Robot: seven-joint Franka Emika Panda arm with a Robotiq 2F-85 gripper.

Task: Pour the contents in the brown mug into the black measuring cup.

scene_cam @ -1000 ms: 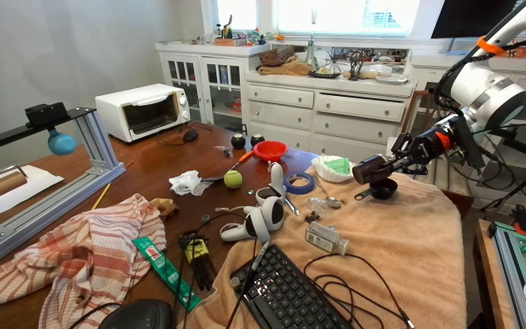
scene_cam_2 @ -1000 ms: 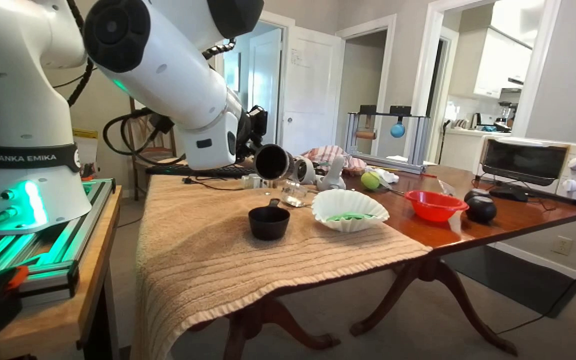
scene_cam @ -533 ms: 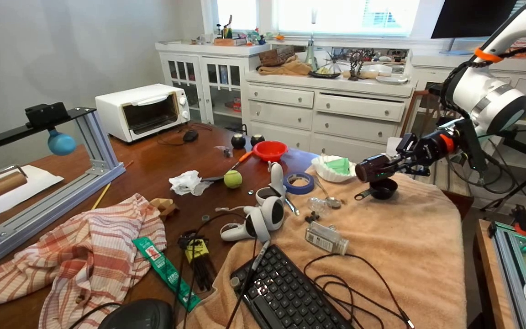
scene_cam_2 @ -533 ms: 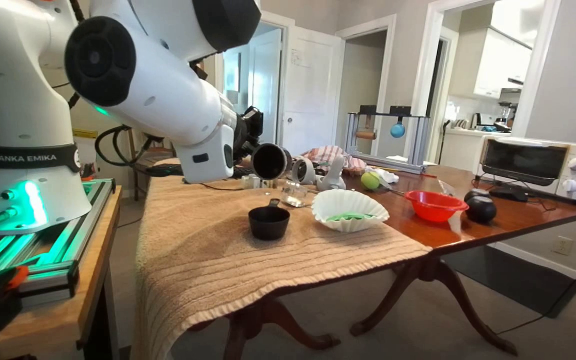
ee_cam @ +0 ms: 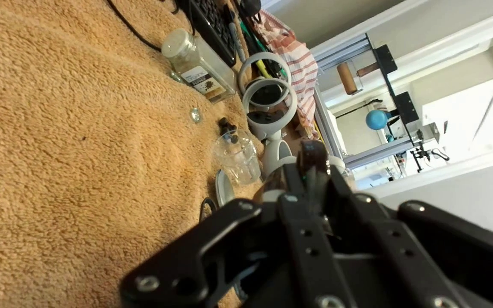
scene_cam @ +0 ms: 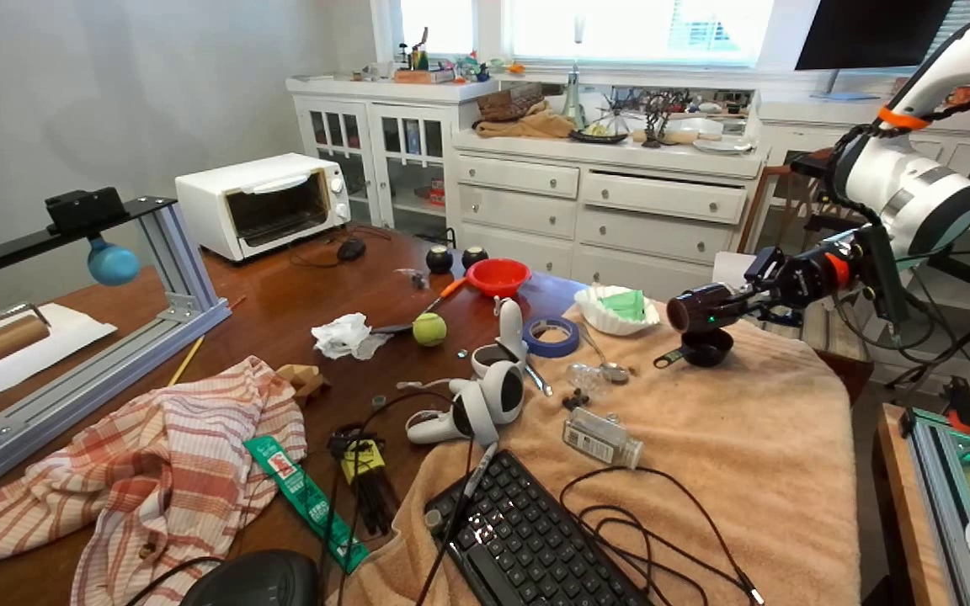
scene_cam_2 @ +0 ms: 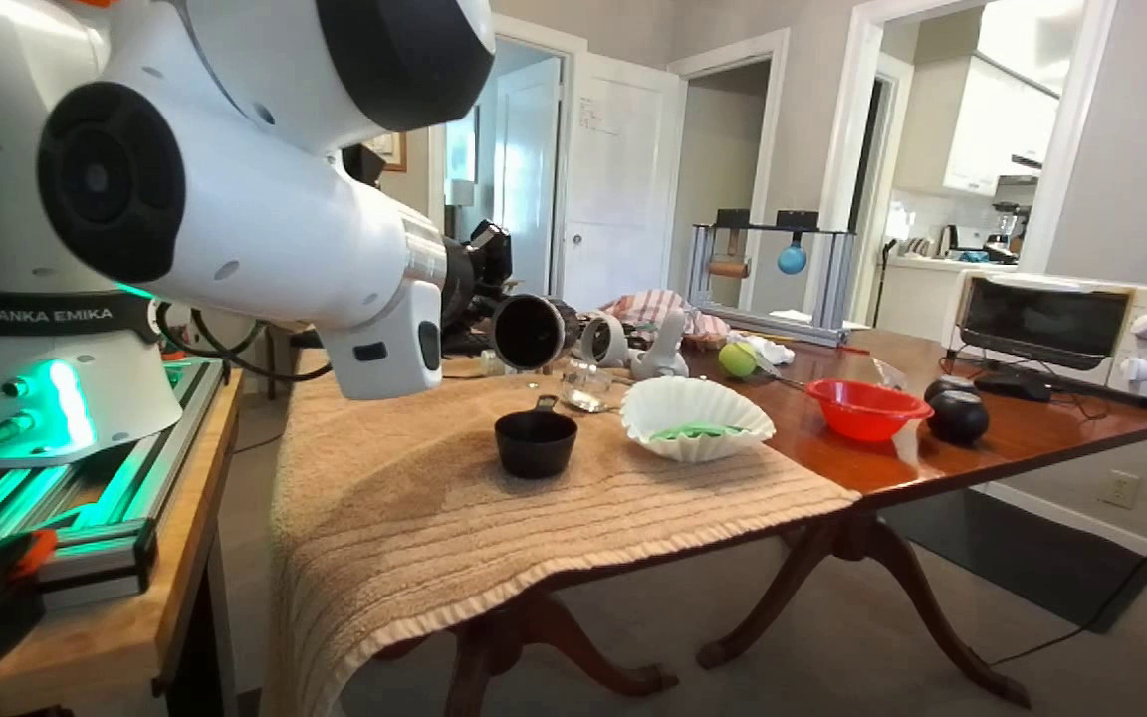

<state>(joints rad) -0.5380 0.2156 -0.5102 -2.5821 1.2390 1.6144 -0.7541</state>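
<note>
The dark brown mug (scene_cam: 714, 306) hangs in the air, tipped onto its side. In an exterior view its round mouth (scene_cam_2: 528, 333) faces the camera; the inside is dark, so its contents cannot be made out. My gripper (scene_cam: 743, 301) is shut on the mug's handle (ee_cam: 313, 155), which shows between the fingertips in the wrist view. The black measuring cup (scene_cam_2: 536, 445) stands upright on the towel, its handle pointing away from the camera. The mug is higher than the cup and apart from it, overlapping its rim only by line of sight in an exterior view.
A white fluted paper filter (scene_cam_2: 695, 418) with something green inside stands beside the measuring cup. Near it on the tan towel (scene_cam: 754, 438) are a clear plastic cup (ee_cam: 239, 157), a blue tape roll (scene_cam: 551, 337) and a spice jar (ee_cam: 199, 64). The red bowl (scene_cam: 498, 277) sits farther off.
My gripper has carried the mug to the right in one view, slightly left in the other, with the arm shifting along. The measuring cup has stayed put.
</note>
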